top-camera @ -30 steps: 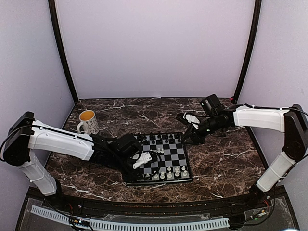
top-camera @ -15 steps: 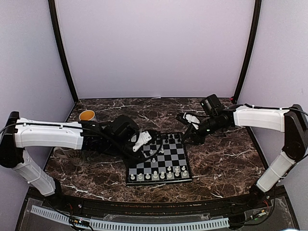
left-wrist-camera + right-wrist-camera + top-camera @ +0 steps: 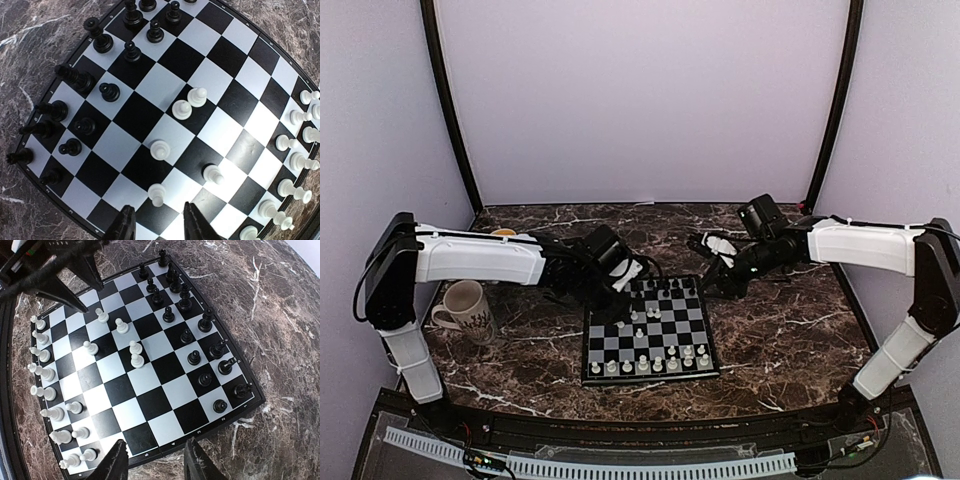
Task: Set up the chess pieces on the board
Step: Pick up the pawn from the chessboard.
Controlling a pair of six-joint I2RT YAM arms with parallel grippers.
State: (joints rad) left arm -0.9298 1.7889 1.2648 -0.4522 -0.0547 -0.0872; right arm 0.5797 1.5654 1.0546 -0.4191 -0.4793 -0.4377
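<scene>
Marble counter (image 3: 770, 350); left gripper (image 3: 159, 207) and right gripper (image 3: 156, 442) empty, jaws apart. We'd center the left over the mid-frame pawn (image 3: 160, 149).

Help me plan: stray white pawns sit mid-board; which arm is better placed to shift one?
Left, probably. The left gripper, open and empty, hangs over the board's left edge beside those pawns; the right gripper sits off the far right corner, by the black pieces.
</scene>
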